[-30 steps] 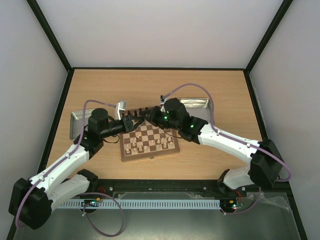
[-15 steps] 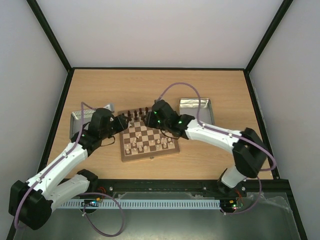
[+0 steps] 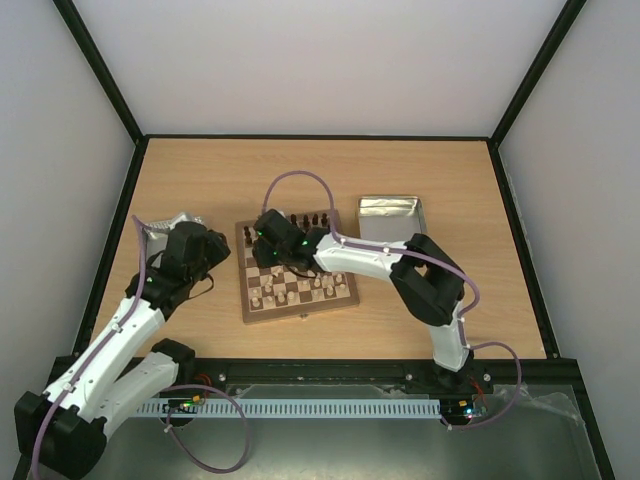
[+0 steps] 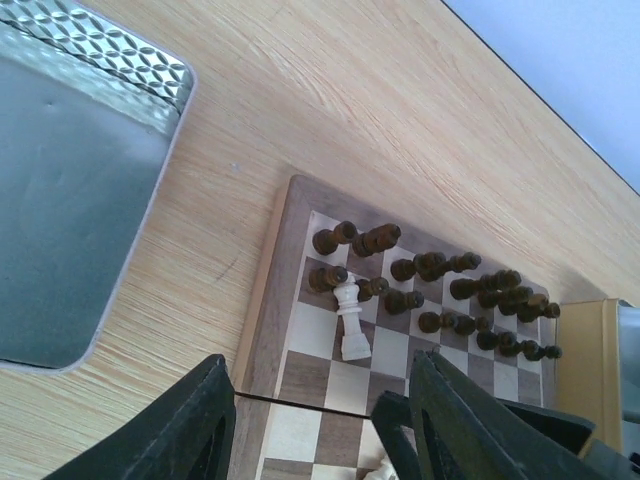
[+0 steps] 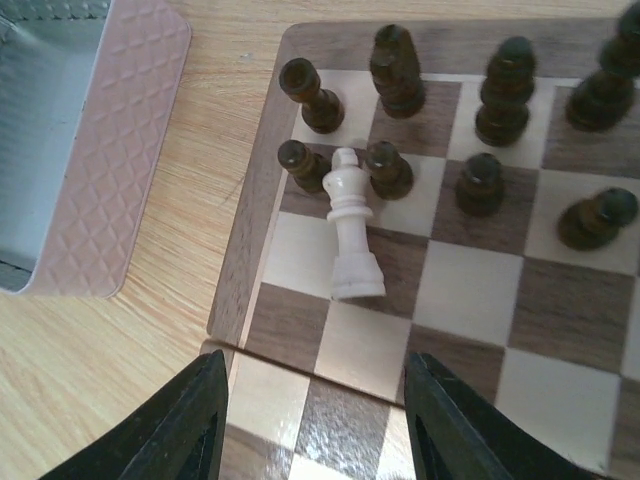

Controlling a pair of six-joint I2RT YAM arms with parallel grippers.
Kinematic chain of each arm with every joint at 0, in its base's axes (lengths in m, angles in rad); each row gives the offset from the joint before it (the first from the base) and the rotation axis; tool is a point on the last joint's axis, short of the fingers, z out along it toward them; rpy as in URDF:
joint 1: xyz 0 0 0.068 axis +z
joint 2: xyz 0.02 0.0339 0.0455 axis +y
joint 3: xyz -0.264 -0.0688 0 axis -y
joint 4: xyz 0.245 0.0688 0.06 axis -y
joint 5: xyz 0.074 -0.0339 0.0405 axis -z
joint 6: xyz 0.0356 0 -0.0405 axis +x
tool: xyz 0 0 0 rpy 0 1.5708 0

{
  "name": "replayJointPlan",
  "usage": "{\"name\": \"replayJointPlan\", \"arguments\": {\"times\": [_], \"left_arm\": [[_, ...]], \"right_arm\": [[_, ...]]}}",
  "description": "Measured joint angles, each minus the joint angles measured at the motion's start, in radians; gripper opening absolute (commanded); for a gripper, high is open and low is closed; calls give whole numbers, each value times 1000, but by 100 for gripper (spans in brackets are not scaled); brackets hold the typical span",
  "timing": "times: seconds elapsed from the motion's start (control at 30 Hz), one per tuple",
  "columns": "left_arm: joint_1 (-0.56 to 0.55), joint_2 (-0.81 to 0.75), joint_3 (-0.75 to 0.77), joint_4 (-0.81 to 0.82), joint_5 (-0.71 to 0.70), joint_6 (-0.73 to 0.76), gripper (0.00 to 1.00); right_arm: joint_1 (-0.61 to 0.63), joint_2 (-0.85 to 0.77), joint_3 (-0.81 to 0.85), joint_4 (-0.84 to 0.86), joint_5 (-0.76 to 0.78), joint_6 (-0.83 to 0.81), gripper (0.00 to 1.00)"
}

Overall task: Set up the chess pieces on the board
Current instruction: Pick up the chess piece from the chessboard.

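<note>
I see my left gripper [image 4: 320,405] and right gripper [image 5: 315,400] both spread apart and empty, with a toppled pale chess piece [image 5: 351,243] mid-frame.

readable text: none | labels, brands: none | numbers, signs: none

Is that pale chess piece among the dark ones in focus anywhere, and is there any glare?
Right wrist: the pale chessman is crisp, the fingers at the bottom soft and dark. Left wrist: smaller but clear. Top external: glare on the far wall of the right tin.
</note>
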Motion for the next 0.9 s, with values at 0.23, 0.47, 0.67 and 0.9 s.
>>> {"name": "replayJointPlan", "arguments": {"times": [0.23, 0.47, 0.67, 0.9], "left_arm": [[31, -10, 0, -23, -2, -1, 51], [56, -14, 0, -23, 9, 0, 51], [71, -14, 0, -23, 31, 1, 51], [83, -15, 0, -23, 50, 4, 51]], "right_arm": [[7, 107, 99, -27, 37, -64, 44], [7, 189, 172, -52, 69, -109, 40], [7, 223, 206, -61, 88, -134, 30], [6, 235, 217, -75, 97, -150, 12]]}}
